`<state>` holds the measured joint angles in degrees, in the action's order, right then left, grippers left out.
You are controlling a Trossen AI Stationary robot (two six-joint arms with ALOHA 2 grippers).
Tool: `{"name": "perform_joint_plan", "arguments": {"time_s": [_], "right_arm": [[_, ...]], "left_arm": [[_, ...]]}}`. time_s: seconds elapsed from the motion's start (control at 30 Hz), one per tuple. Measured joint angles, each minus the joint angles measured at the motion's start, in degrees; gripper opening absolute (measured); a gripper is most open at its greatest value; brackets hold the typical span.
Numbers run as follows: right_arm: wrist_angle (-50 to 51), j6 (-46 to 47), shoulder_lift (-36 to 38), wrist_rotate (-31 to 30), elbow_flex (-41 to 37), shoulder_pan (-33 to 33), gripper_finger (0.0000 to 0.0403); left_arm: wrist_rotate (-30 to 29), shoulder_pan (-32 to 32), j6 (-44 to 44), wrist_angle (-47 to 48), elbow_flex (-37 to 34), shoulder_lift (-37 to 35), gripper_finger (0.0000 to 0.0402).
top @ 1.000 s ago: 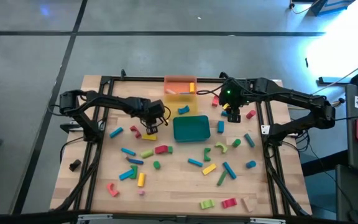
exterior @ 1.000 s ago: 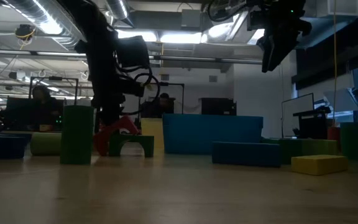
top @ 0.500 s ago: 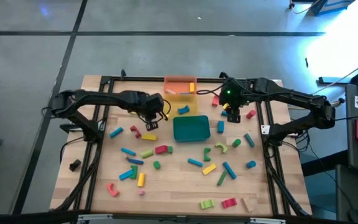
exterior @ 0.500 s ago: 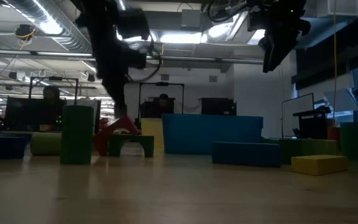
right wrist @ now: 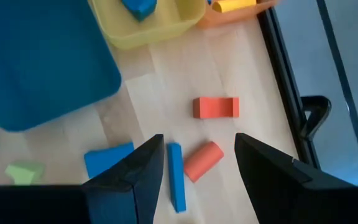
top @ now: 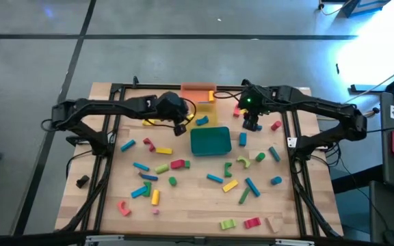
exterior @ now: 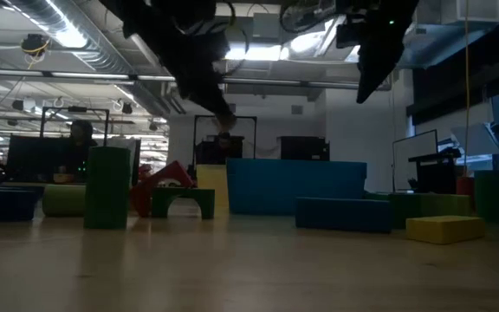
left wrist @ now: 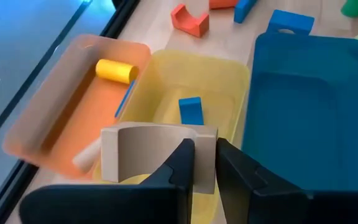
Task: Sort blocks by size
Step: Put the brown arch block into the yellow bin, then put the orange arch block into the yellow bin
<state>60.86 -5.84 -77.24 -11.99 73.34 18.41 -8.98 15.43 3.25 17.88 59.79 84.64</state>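
Note:
My left gripper point(left wrist: 204, 163) is shut on a pale wooden arch block point(left wrist: 148, 152), held in the air over the yellow tray point(left wrist: 232, 71). In the high view this gripper point(top: 179, 126) hangs left of the teal tray point(top: 211, 141). A blue block point(left wrist: 190, 110) lies in the yellow tray, and a yellow cylinder point(left wrist: 115, 70) lies in the orange tray point(left wrist: 55, 112). My right gripper point(right wrist: 197, 167) stands open above the table at the far right point(top: 252, 123), over an orange cylinder point(right wrist: 202, 160) and a blue bar point(right wrist: 176, 177). Many coloured blocks lie scattered on the table. My left gripper pinches one leg of the arch point(left wrist: 205, 155) between its two fingers. The fingers slant down toward the table's right side. The arch is lifted clear, its curved hollow facing down, above the yellow tray.
An orange arch point(right wrist: 215, 107) lies near the far rail. Scattered blocks cover the near half of the table point(top: 183, 205). Black frame rails point(top: 296, 164) run along both sides. The low view shows a green pillar point(exterior: 107, 186) and a green arch point(exterior: 183, 202) close to the camera.
My left gripper has risen from the table and gone toward the far edge and the trays, tipping up nearer to level, and it has carried the pale arch with it, lifted clear. My right gripper has rolled a little in place.

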Motion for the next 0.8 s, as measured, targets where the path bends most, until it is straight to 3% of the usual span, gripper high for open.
{"name": "perform_joint_plan", "arguments": {"time_s": [0.23,0.43,0.63,0.8], "right_arm": [[-0.7,-0.5,-5.4,-3.6,0.0,0.0,0.0198],[-0.7,-4.2,-8.9,-4.5,0.0,1.6,0.0198],[-3.3,-6.4,-9.0,4.0,-0.2,9.4,0.0198],[-12.3,-6.4,-9.0,8.2,-6.8,14.8,0.0198]], "left_arm": [[-0.2,0.3,1.5,-2.9,-0.1,5.5,0.0054],[-0.2,1.2,-0.1,-3.4,-0.1,7.9,0.0108],[-0.4,1.3,0.2,-3.4,-0.1,7.7,0.0150],[-0.4,1.3,0.2,-3.3,-0.1,7.5,0.0156]]}}
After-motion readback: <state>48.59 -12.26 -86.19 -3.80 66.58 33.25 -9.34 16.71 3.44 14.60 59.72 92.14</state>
